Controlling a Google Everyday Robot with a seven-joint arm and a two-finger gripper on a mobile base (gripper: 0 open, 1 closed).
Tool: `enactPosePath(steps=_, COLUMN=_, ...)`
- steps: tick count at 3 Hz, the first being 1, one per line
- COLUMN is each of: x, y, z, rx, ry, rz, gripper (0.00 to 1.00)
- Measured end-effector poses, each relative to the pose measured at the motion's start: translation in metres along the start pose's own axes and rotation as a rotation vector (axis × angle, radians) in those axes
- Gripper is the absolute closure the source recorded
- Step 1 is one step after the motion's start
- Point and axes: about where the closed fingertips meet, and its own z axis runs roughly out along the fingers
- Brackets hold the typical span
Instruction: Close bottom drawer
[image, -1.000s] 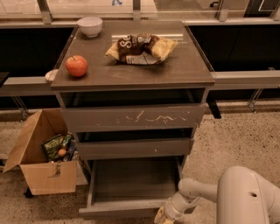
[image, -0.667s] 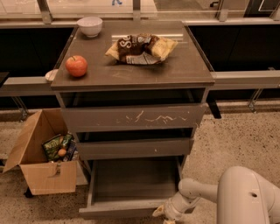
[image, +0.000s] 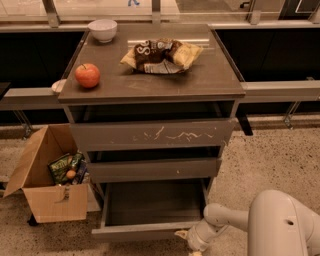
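Note:
The bottom drawer (image: 150, 231) of the grey cabinet stands pulled out, a wide shallow grey tray with a plain narrow front and nothing in it. Above it are the middle drawer front (image: 152, 170) and the taller scratched top drawer front (image: 150, 134), both slightly out. My gripper (image: 186, 238) is at the bottom of the camera view, right at the right end of the bottom drawer's front, at the end of my white arm (image: 227, 220).
On the cabinet top lie a red apple (image: 87, 75), a white bowl (image: 102, 30) and snack bags (image: 161, 55). An open cardboard box (image: 47, 187) with packets stands on the floor left of the cabinet. Rails run behind.
The gripper has shifted slightly left along the bottom drawer's front. The drawer has gone in slightly.

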Motion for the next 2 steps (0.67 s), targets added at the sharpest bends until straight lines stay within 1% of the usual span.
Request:
enactPosePath(steps=1, x=0.0, y=-0.008, z=0.0, rx=0.016, ry=0.023, rz=-0.027, gripper=0.18)
enactPosePath(steps=2, x=-0.001, y=-0.029, z=-0.011, rx=0.08, ry=0.081, rz=-0.08, gripper=0.41)
